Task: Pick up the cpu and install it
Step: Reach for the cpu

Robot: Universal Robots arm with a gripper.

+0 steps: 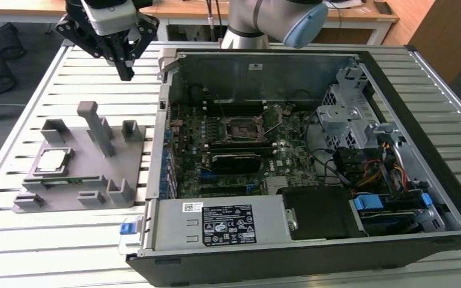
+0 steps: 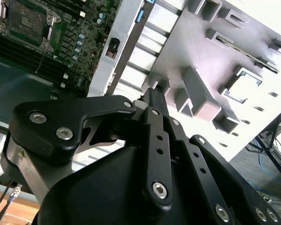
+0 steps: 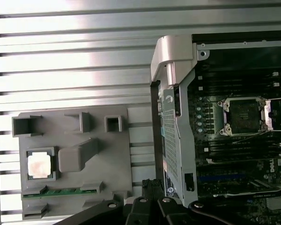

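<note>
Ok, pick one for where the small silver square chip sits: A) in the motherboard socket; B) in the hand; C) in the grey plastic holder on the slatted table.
C: the silver square chip lies in a square pocket of the grey plastic holder on the slatted table.

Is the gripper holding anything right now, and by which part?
Nothing is held: the gripper hangs shut above the table, and the cpu lies in its grey holder.

Worktop (image 1: 94, 66) bearing a parts holder (image 1: 86, 174) at the exterior view's left, just beside a computer case (image 1: 422, 96) at its right. The cpu (image 1: 53, 159) lies in a holder recess, next to a memory stick (image 3: 61, 191). The socket (image 1: 244, 127) sits inside the case. The hand (image 1: 125, 75) hangs above the worktop beyond the holder.
</note>
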